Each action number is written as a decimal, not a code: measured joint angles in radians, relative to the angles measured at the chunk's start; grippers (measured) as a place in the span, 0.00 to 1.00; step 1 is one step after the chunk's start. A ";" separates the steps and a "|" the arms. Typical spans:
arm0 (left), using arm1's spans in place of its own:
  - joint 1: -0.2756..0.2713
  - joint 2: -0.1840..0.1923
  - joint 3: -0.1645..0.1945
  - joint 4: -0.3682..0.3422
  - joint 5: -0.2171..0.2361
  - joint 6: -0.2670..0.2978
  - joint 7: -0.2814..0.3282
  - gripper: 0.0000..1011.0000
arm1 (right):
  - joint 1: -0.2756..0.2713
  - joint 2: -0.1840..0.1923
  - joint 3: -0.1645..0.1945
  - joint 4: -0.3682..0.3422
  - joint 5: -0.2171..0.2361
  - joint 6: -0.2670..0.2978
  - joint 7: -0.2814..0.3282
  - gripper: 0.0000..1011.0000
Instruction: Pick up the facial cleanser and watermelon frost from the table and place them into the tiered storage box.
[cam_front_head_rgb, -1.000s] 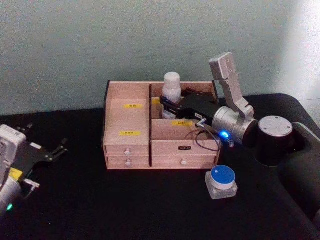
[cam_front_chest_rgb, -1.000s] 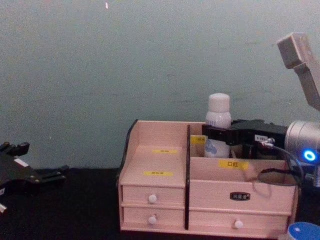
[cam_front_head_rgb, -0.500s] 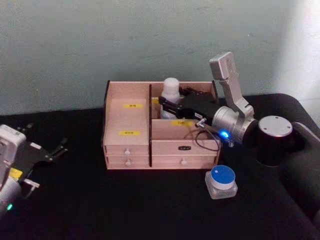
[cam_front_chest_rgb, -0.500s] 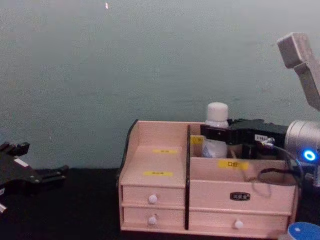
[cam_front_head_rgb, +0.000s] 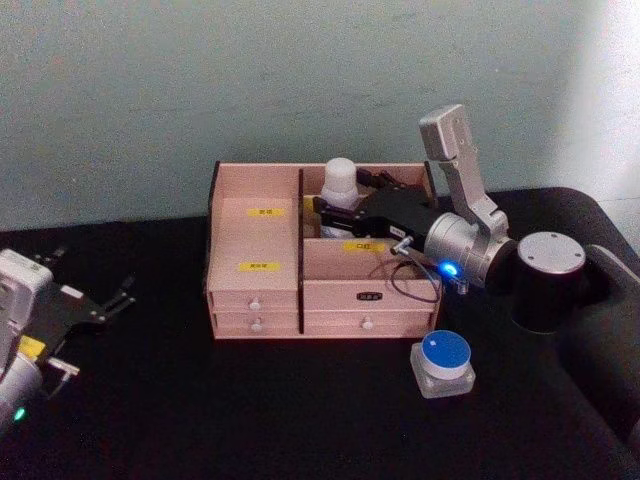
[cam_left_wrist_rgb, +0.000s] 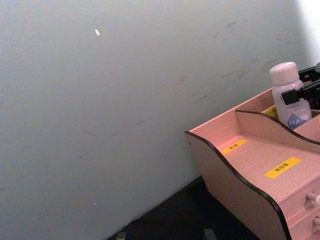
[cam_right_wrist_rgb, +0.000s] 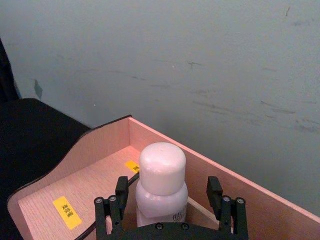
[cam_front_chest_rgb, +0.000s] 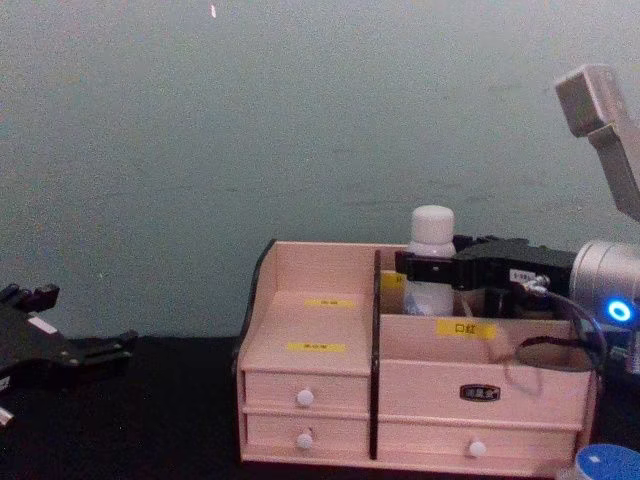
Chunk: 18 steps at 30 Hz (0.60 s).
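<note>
White facial cleanser (cam_front_head_rgb: 341, 180) stands upright in the tiered storage box's (cam_front_head_rgb: 255, 240) rear right compartment. We see the right gripper (cam_right_wrist_rgb: 167, 192) spread either side of it, untouching. Watermelon frost (cam_front_head_rgb: 444, 362) sits on the table (cam_front_head_rgb: 250, 410) at the box's 4 o'clock. The left gripper (cam_front_head_rgb: 95, 270), spread, rests at 8 o'clock.

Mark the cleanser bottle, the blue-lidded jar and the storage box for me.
Tall slim white cylindrical cleanser bottle (cam_front_head_rgb: 341, 178): head view, rounded cap.
Squat clear jar with round blue lid (cam_front_head_rgb: 443, 351): head view, lid top.
Pale pinkish wooden tiered storage box (cam_front_head_rgb: 240, 240): head view, bare left step.
</note>
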 joint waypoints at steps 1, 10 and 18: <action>0.000 0.000 0.000 0.000 0.000 0.000 0.000 0.99 | 0.000 0.000 0.000 0.000 0.000 0.000 0.000 0.99; 0.000 0.000 0.000 0.000 0.000 0.000 0.000 0.99 | -0.028 0.018 0.007 -0.068 0.000 -0.009 -0.005 0.99; 0.000 0.000 0.000 0.000 0.000 0.000 0.000 0.99 | -0.087 0.055 0.026 -0.199 0.014 -0.001 -0.014 0.99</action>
